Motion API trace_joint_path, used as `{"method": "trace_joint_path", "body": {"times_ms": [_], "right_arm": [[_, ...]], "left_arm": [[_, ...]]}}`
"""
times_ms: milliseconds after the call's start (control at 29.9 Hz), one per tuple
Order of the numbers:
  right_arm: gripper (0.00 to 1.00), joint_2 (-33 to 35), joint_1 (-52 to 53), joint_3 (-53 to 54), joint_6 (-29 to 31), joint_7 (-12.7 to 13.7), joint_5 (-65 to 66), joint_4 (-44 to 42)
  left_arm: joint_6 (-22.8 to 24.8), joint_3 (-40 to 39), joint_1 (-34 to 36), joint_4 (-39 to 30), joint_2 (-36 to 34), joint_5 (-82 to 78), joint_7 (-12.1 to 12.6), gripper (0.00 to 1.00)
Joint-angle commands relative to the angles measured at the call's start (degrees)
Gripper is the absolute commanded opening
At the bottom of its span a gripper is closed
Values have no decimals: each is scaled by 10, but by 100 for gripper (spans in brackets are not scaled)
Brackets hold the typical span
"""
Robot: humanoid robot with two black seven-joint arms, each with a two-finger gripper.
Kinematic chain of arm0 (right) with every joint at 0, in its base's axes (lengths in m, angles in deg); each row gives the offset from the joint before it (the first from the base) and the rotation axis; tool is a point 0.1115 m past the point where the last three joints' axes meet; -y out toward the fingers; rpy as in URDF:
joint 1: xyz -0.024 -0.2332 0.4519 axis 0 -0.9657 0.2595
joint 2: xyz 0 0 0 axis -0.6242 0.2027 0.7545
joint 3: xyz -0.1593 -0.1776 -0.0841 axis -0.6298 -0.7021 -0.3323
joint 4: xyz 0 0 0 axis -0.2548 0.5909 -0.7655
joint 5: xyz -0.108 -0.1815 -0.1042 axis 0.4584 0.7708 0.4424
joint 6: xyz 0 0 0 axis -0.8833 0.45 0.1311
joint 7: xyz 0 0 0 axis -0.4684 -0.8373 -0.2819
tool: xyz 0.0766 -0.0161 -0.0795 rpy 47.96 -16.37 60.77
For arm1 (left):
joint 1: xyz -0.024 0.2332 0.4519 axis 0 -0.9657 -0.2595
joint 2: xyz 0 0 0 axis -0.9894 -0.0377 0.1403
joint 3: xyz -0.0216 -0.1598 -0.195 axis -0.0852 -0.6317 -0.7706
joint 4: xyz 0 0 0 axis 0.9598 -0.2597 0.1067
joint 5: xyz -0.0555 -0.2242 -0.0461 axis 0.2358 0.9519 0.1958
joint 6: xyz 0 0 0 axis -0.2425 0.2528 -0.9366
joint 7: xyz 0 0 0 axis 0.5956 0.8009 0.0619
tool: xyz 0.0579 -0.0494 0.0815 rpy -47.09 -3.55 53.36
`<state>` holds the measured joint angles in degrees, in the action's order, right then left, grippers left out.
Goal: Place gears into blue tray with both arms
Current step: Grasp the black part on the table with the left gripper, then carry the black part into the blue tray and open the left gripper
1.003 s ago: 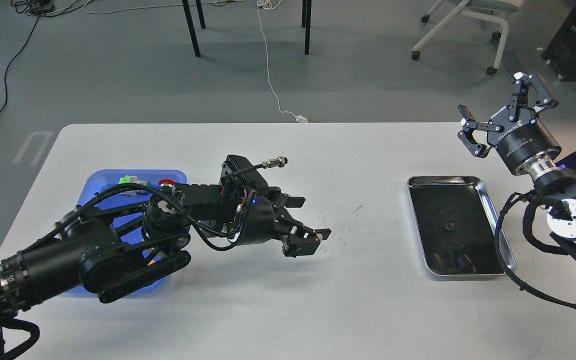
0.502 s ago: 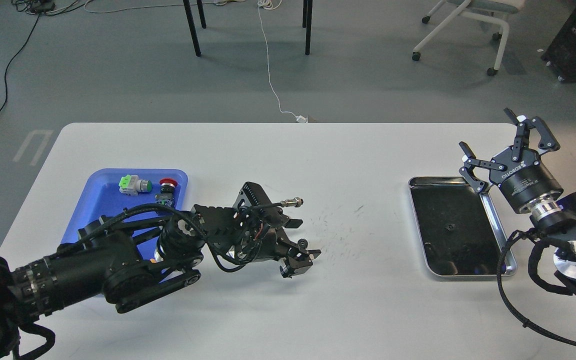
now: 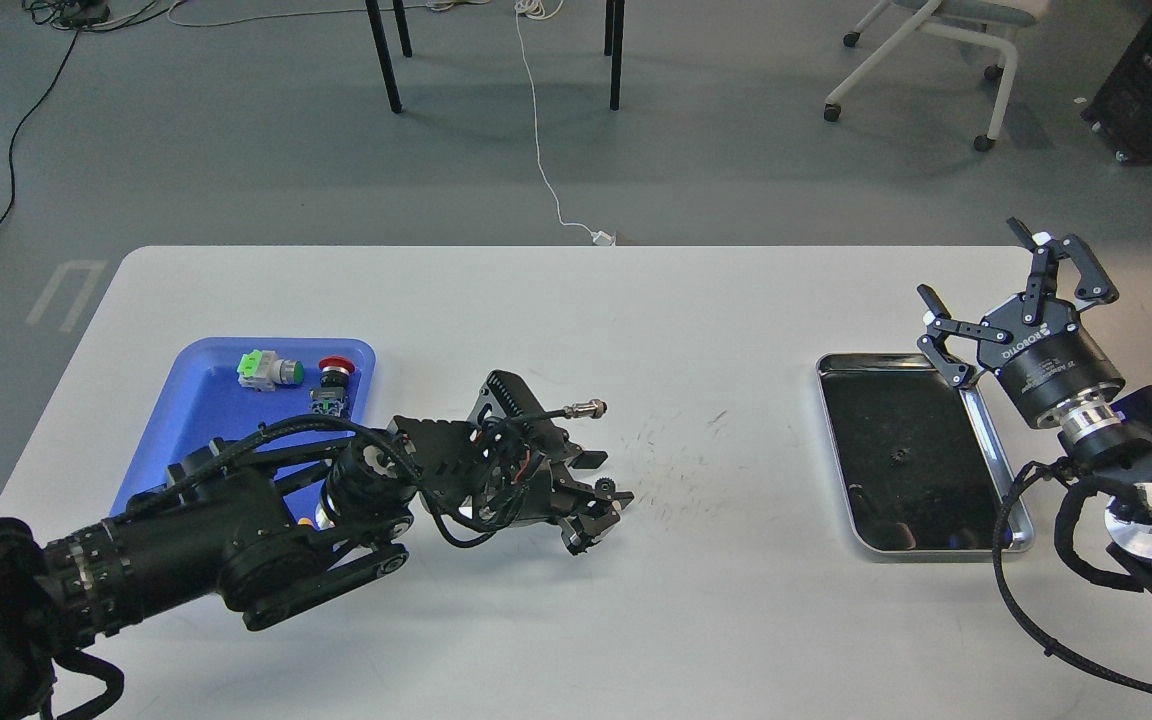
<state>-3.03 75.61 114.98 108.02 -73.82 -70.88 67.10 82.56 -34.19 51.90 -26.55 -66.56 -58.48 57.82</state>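
- Closing on a small black toothed gear (image 3: 603,487), left gripper (image 3: 604,505) sits low over the white table (image 3: 576,330), near centre; fingers still apart around the wheel, its teeth visible at the tips.
- Left arm (image 3: 236,520): black, jointed, ribbed housing, looped black cables, lying across the near corner of the blue tray (image 3: 206,400).
- Blue tray: shallow plastic rectangle, rounded corners, raised rim, at table's left. Holds a green-capped push-button switch (image 3: 266,370) and a red-capped push-button switch (image 3: 336,380) at its far end.
- Steel tray (image 3: 986,440): shiny rim, dark bottom, at table's right. One tiny black gear in the steel tray (image 3: 901,458) lies near its middle.
- Right gripper (image 3: 1006,290): black linked fingers spread wide, nothing between them, raised by the steel tray's far right corner; silver wrist ring behind it.
- Table surface: smooth matte white, dark scuff marks just right of the left gripper.
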Motion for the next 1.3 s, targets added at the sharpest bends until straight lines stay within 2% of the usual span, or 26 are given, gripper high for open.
{"method": "trace_joint_path", "body": {"times_ms": [0, 134, 268, 435, 669, 836, 970, 1070, 1271], "right_arm": [[98, 1, 0, 2, 0, -1, 0, 0], [98, 1, 0, 14, 0, 0, 0, 1], [98, 0, 2, 20, 0, 0, 0, 1], [98, 0, 5, 21, 0, 0, 0, 1], [98, 0, 6, 21, 0, 0, 0, 1], [98, 1, 8, 21, 0, 0, 0, 2], [98, 5, 8, 21, 0, 0, 0, 4], [98, 7, 9, 24, 0, 0, 0, 5], [98, 9, 8, 32, 0, 0, 0, 5]], "left_arm": [[0, 4, 0, 3, 8, 0, 0, 50], [-5, 4, 0, 26, 22, 0, 0, 42], [-14, 4, -5, 43, 23, 0, -1, 40], [-16, 4, -8, 43, 19, 0, -2, 37], [-20, 4, -18, 38, 10, 0, -3, 22], [-23, -3, -17, 23, -11, 0, -3, 16], [-46, -12, -17, -28, -59, 0, -4, 14], [-64, -39, -20, -78, -129, 0, -2, 14], [-85, -54, -27, -85, -289, 106, -22, 16]]}}
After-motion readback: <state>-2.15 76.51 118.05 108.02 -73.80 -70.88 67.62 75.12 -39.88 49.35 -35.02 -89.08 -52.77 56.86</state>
